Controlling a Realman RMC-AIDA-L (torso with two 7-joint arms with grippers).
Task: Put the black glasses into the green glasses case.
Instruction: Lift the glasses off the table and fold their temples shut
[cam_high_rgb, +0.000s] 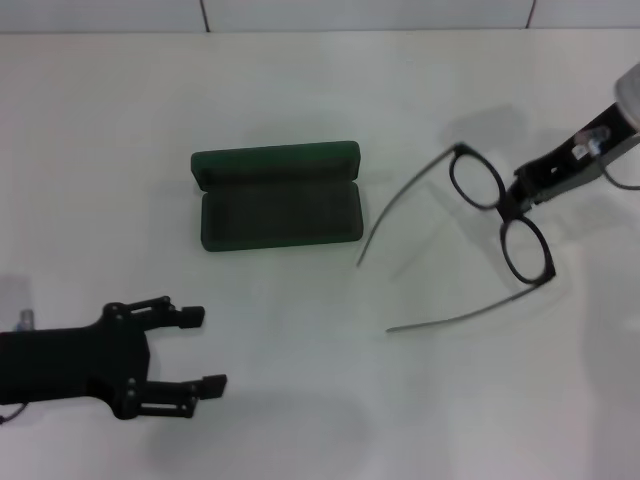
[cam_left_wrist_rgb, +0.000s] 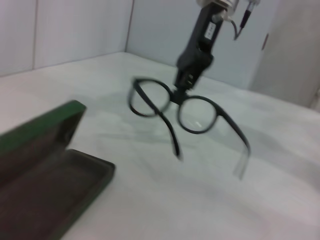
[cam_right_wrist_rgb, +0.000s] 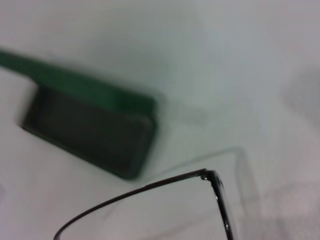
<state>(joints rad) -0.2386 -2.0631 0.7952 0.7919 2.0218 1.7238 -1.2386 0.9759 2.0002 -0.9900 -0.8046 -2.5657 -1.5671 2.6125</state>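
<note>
The black glasses (cam_high_rgb: 524, 250) hang above the table at the right, temple arms unfolded and pointing left toward the case. My right gripper (cam_high_rgb: 512, 200) is shut on their bridge, between the two lenses. In the left wrist view the glasses (cam_left_wrist_rgb: 197, 116) dangle from that gripper (cam_left_wrist_rgb: 181, 90) over their shadow. The green glasses case (cam_high_rgb: 278, 197) lies open in the middle of the table, lid raised at the back, dark lining showing. It also shows in the wrist views (cam_left_wrist_rgb: 45, 175) (cam_right_wrist_rgb: 90, 130), with one temple hinge of the glasses (cam_right_wrist_rgb: 215, 182) close by. My left gripper (cam_high_rgb: 205, 350) is open at the lower left.
The white table (cam_high_rgb: 320, 90) runs back to a pale wall (cam_high_rgb: 360, 12) at the far edge. Only the case, the glasses and my two arms are on or over it.
</note>
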